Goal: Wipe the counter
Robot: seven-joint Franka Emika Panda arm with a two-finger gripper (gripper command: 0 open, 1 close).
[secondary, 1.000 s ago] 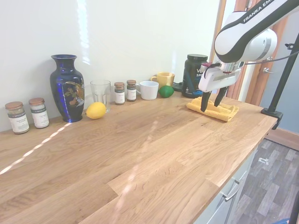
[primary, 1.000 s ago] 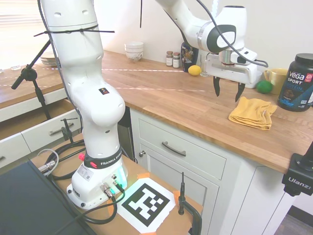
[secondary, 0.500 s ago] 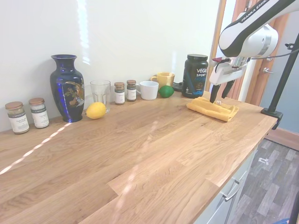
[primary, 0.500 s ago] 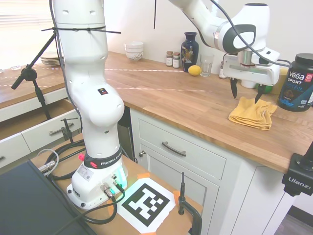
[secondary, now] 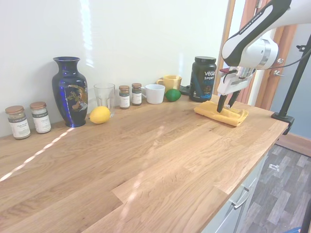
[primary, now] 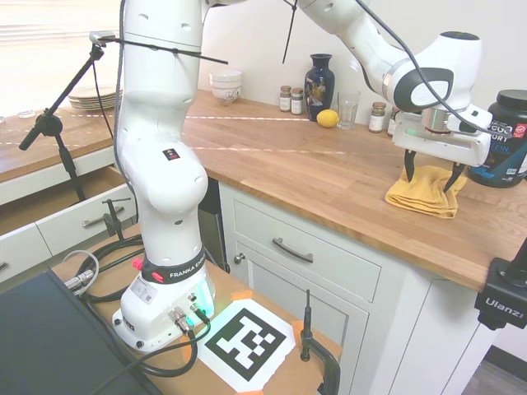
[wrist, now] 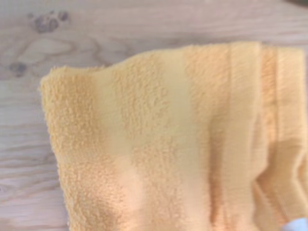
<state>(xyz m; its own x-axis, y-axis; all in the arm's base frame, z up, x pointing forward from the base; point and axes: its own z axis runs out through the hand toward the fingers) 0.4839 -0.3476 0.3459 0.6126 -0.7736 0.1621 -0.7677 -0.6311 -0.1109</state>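
A folded yellow towel (primary: 422,194) (secondary: 221,114) lies on the brown butcher-block counter (primary: 288,164) (secondary: 146,155) near its end. My gripper (primary: 431,181) (secondary: 225,103) hangs open directly over the towel, its fingertips down at the cloth's top on either side of its middle. The wrist view is filled by the towel (wrist: 178,139) lying on the wood, seen from close above. Nothing is held between the fingers.
A black Vega tub (primary: 502,140) (secondary: 202,77) stands just behind the towel. Along the wall stand a green lime (secondary: 172,94), a yellow mug (secondary: 170,81), a white mug (secondary: 154,93), spice jars (secondary: 130,94), a glass (secondary: 104,96), a lemon (secondary: 99,115) and a blue vase (secondary: 70,90).
The gripper has moved from beside the towel to over it and has come down until the fingertips reach the cloth. It stays open. The towel has not moved.
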